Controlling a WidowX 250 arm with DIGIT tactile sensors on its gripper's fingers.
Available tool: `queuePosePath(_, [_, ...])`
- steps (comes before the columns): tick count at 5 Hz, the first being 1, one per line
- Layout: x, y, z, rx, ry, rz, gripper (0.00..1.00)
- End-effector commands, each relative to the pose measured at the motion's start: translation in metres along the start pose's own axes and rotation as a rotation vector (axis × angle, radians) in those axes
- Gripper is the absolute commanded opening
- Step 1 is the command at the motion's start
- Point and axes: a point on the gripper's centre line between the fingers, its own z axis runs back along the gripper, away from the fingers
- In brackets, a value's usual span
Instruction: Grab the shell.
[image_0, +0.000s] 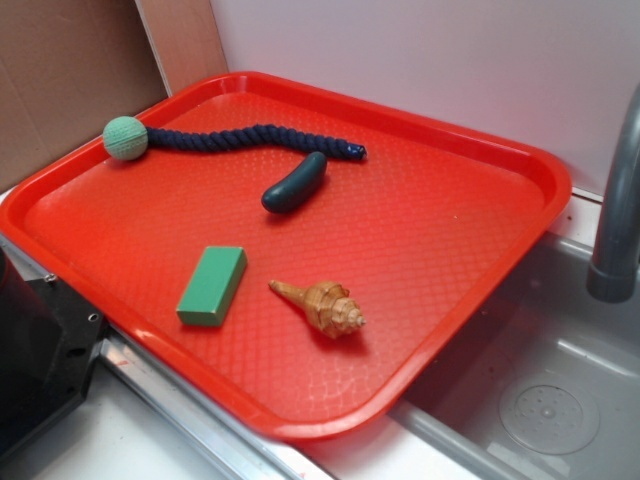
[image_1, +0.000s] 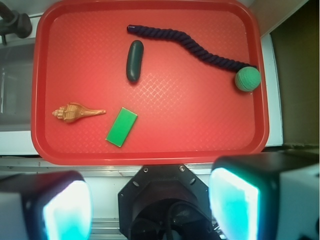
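The shell (image_0: 322, 305) is a tan-brown spiral conch lying on the red tray (image_0: 430, 200), near its front edge, pointed tip toward the green block (image_0: 212, 285). From the wrist view the shell (image_1: 75, 113) lies at the tray's left side, left of the green block (image_1: 121, 127). My gripper (image_1: 150, 200) is open, high above and off the tray's near edge, with nothing between its fingers (image_1: 65, 207). The gripper does not show in the exterior view.
A dark green cucumber-shaped piece (image_0: 295, 183) and a navy rope with a green ball end (image_0: 125, 138) lie further back on the tray. A metal sink (image_0: 540, 390) with a grey faucet (image_0: 618, 200) sits to the right. The robot base (image_1: 162, 200) is below the gripper.
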Motion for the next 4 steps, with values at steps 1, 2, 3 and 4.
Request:
queuePosePath(1, [0.028, -0.008, -0.017, -0.108, -0.078, -0.332, 1.00])
queuePosePath(2, [0.044, -0.024, -0.032, -0.136, -0.128, -0.585, 1.00])
queuePosePath(3, [0.061, -0.046, -0.053, -0.181, -0.162, -0.834, 1.00])
queuePosePath(4, [0.065, -0.067, -0.071, -0.110, -0.148, -0.972, 1.00])
